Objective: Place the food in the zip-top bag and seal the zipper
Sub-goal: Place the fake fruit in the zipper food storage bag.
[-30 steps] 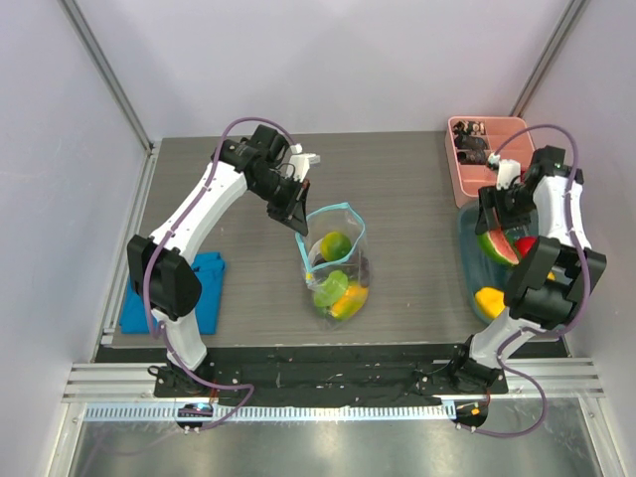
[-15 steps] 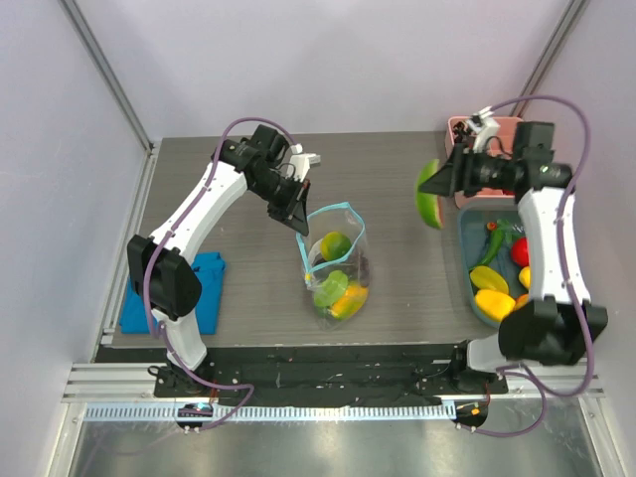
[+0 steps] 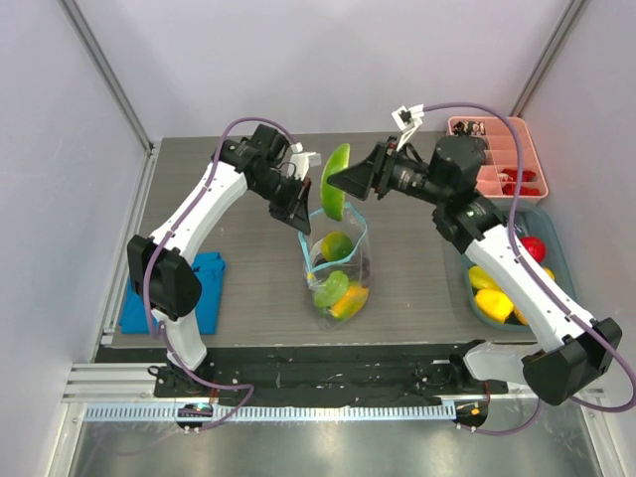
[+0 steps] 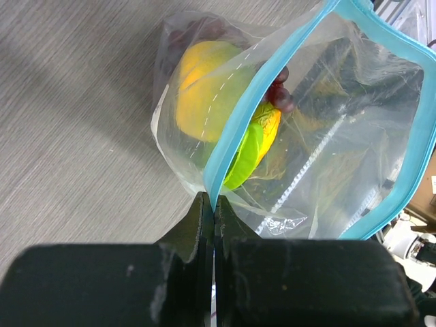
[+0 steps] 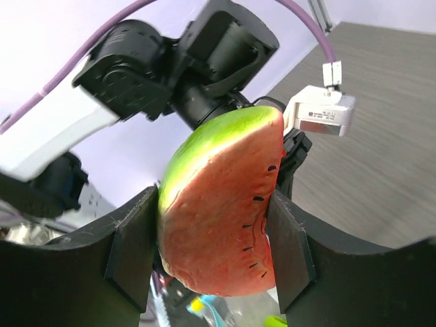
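Lying at the far left of the grey wood-grain tabletop (image 3: 417,268) is a flat blue cloth (image 3: 199,293), beside the left arm's base; up and to its right the left gripper (image 3: 298,215) is clenched on the light teal zipper strip (image 4: 235,129), its black jaws pressed together on the near corner of the mouth of the clear crinkly zip-top bag (image 3: 343,268); the bag sits mid-table with its mouth held open; inside it I can see a yellow-orange toy fruit (image 4: 204,88), a bright green piece (image 4: 245,153) and dark purple grapes (image 4: 279,95). Just above the far edge of that mouth, outside the bag, is the red watermelon slice with a green rind (image 3: 335,182); the right gripper (image 5: 211,252) grasps it, one black finger (image 5: 133,252) on each flat side, the seeded red flesh facing the wrist camera; the right arm reaches across from the right. Further right, a blue-rimmed tub (image 3: 556,253) holds yellow toy fruits (image 3: 492,298) and a red one (image 3: 535,246); behind it stands a pink compartment tray (image 3: 497,149).
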`<action>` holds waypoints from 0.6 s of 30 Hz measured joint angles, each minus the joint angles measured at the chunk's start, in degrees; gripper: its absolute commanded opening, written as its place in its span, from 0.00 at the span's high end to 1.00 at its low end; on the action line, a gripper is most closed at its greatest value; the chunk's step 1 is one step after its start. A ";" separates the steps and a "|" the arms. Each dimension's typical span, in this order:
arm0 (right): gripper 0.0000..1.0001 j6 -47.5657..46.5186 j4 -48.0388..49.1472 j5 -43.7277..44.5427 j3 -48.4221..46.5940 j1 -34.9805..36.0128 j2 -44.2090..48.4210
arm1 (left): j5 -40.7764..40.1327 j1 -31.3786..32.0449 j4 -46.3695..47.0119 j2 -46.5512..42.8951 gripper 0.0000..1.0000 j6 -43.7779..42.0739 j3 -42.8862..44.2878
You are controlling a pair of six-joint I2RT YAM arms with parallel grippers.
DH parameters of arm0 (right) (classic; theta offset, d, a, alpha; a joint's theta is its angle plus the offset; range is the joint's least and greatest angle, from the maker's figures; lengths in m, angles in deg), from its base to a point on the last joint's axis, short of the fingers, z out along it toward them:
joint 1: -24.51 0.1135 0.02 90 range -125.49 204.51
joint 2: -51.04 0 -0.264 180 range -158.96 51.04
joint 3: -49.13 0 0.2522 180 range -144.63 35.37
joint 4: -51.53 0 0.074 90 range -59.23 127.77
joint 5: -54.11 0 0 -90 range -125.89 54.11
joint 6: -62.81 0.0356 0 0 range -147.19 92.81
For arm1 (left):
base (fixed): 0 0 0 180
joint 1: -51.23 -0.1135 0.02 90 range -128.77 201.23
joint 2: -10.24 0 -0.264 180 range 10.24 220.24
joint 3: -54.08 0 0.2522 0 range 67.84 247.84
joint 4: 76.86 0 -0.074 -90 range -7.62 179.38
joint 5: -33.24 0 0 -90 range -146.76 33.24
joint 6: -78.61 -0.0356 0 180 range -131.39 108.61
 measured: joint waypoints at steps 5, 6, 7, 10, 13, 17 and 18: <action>0.98 4.20 1.62 10.38 2.91 7.52 -1.81 | 0.39 0.02 0.79 0.00 1.00 0.26 0.00; 0.98 4.46 1.53 11.67 3.72 8.44 -1.84 | 0.44 0.02 0.85 0.00 1.00 0.28 0.00; 0.96 4.87 1.53 12.96 4.83 9.64 -1.81 | 0.46 0.04 0.90 0.00 1.00 0.31 0.00; 0.88 5.86 -0.22 16.61 7.56 12.13 -1.81 | 0.72 0.04 1.07 0.00 1.00 0.35 0.00; 0.82 6.21 -2.84 20.31 8.87 12.96 -1.79 | 0.76 0.04 1.16 -0.02 1.00 0.37 0.00; 0.82 4.26 -6.99 24.92 9.62 14.10 -0.52 | 0.76 0.04 1.16 -0.11 1.00 0.35 0.00; 0.83 2.84 -7.65 26.27 9.66 14.60 0.11 | 0.76 0.04 1.16 -0.15 1.00 0.35 0.00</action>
